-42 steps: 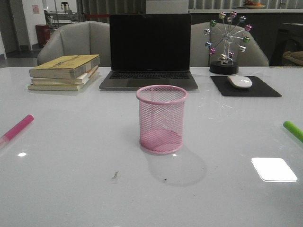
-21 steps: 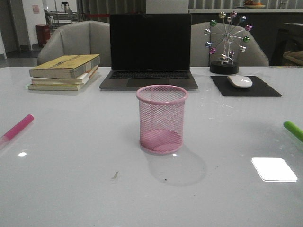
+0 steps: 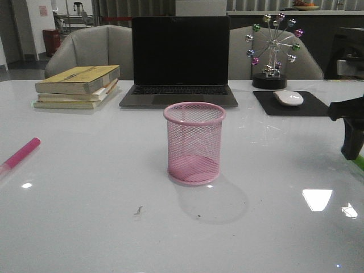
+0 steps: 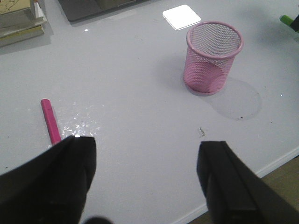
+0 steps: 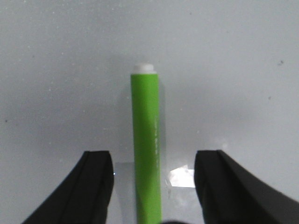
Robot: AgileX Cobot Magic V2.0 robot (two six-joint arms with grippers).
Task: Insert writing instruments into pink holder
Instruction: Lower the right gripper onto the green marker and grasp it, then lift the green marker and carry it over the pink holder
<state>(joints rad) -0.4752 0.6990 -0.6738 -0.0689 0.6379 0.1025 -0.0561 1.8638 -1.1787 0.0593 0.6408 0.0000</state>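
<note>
- Pink holder (image 3: 194, 143): a round wire-mesh cup standing upright near the middle of the white table (image 3: 91, 222), with nothing inside it; also seen in the left wrist view (image 4: 214, 57).
- Magenta marker (image 3: 19, 154): lies flat on the table at the robot's left, well apart from the holder; in the left wrist view (image 4: 50, 120) it lies just ahead of one finger of the left gripper, not touching it.
- Green marker (image 5: 146, 149): lies flat on the table at the robot's right, its pale end pointing away from the wrist camera; in the front view only a sliver of green (image 3: 358, 165) shows below the right arm.
- Right gripper (image 5: 152, 186): jaws spread wide, one finger (image 5: 96, 184) on each side of the green marker, neither finger touching it.
- Left gripper (image 4: 147, 179): jaws spread wide above the table, nothing between them.
- Background, front view: a closed-screen-dark laptop (image 3: 180, 60) behind the holder, a stack of books (image 3: 78, 86) to its left, a white mouse (image 3: 288, 98) on a black pad (image 3: 296, 104) to its right, and a small Ferris-wheel ornament (image 3: 272, 50) behind the pad.
</note>
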